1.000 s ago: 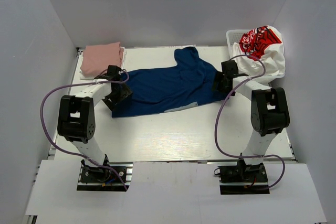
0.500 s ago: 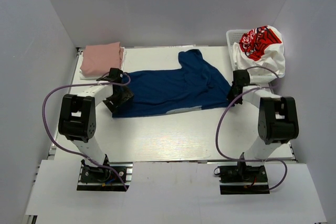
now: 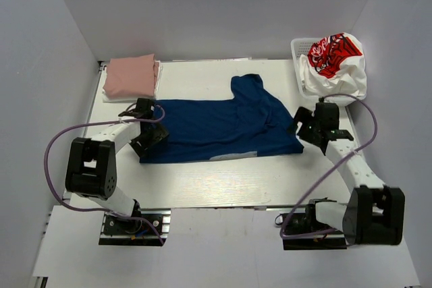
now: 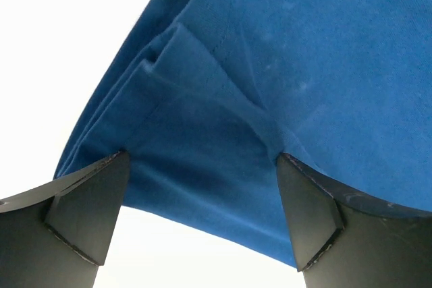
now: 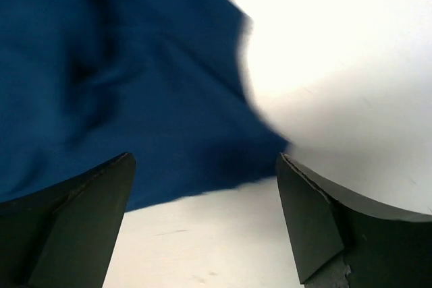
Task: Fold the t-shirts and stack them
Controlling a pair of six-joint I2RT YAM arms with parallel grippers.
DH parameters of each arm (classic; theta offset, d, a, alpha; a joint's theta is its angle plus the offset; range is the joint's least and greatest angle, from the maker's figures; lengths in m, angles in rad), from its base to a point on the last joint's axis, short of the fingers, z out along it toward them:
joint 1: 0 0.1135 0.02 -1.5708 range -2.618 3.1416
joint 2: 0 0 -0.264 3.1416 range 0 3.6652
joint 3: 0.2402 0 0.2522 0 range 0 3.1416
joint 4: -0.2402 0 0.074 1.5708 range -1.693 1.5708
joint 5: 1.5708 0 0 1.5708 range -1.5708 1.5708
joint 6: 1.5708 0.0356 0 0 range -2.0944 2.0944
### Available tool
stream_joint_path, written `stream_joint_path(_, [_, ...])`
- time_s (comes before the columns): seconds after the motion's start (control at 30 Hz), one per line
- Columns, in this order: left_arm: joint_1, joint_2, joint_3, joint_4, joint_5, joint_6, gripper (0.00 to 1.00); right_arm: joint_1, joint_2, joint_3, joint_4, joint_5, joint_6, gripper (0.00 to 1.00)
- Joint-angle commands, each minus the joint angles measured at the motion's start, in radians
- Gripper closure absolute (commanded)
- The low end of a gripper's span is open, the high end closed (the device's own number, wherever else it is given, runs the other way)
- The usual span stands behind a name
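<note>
The navy blue t-shirt (image 3: 223,123) lies spread across the middle of the table, with one sleeve bunched at the back. My left gripper (image 3: 151,137) is open at the shirt's left edge. In the left wrist view the folded navy hem (image 4: 202,139) lies between its open fingers (image 4: 88,214). My right gripper (image 3: 302,126) is open at the shirt's right corner. In the right wrist view it hovers over the navy corner (image 5: 135,99) and bare table. A folded dusty-pink t-shirt (image 3: 130,76) lies at the back left. A white t-shirt with red graphic (image 3: 335,62) is heaped on the basket.
The white lattice basket (image 3: 300,48) stands at the back right under the white shirt. A white layer (image 3: 108,96) shows under the pink shirt. Purple cables loop beside both arms. Grey walls close in the back and sides.
The navy shirt has been drawn out to the right and toward the near edge and lies flatter. The right arm swung right and nearer; the left gripper shifted slightly nearer.
</note>
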Motion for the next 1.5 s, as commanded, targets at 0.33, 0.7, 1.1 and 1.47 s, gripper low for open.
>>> stream_joint_path(0.33, [0.006,-0.057,0.102,-0.014,-0.015,0.029,0.0,0.219,0.256,0.25,0.275,-0.382,-0.096,0.1])
stream_joint_path(0.7, [0.006,-0.022,0.072,-0.024,-0.034,0.029,0.0,0.391,0.698,0.718,0.054,-0.124,-0.283,0.24])
stream_joint_path(1.1, [0.006,0.03,0.09,-0.042,-0.054,0.038,0.0,0.434,0.94,0.93,-0.108,0.034,-0.255,0.65])
stream_joint_path(1.47, [0.006,0.041,0.109,-0.024,-0.019,0.047,0.0,0.489,0.847,0.941,-0.066,0.034,-0.249,1.0])
